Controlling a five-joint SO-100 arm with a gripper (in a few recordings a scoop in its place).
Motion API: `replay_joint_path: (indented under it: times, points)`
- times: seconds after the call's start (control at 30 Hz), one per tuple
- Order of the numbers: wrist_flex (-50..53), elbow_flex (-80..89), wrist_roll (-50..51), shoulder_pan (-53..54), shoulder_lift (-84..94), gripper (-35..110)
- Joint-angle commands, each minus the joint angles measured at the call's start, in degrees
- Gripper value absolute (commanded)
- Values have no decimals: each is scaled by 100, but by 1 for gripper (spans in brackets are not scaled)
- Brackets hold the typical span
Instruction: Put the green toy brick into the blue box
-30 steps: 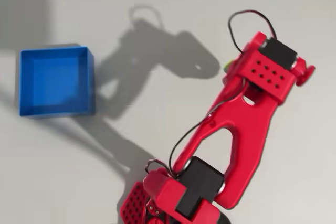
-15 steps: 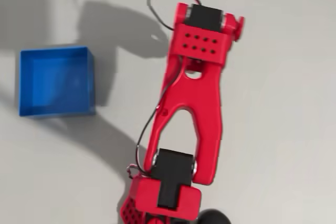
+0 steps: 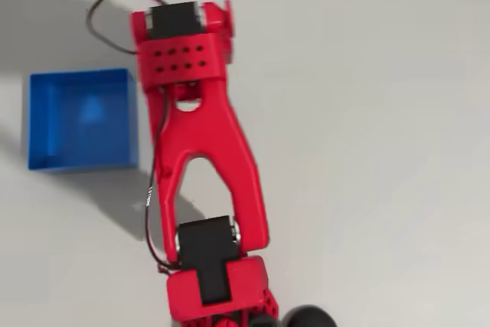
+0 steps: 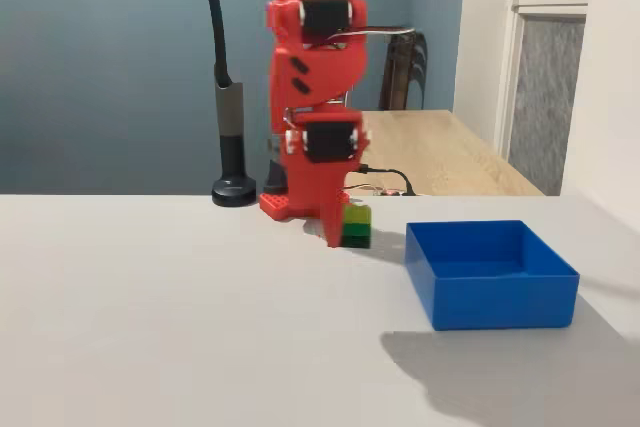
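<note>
The red arm has swung left, now just beside the blue box. In the fixed view the gripper is closed on the green toy brick.

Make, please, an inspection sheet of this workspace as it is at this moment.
Surface: pale grey table, plain, with soft shadows.
Job's things: blue box open-topped, nothing in it; green toy brick at the gripper's tip, left of the box in the fixed view, not yet inside.
Clutter: black stand with a round foot at the table's far edge.
Grippers: gripper points down and seems shut on the brick.
Cables: black cable loops off the wrist; thin wires lie by the arm's base.
Surroundings: blue-grey wall, wooden table, chair behind it.
</note>
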Motion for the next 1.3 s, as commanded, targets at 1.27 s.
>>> replay_joint_path:
  times: [1.27]
  points:
    - [-606, 229, 97, -2628, 97, 0]
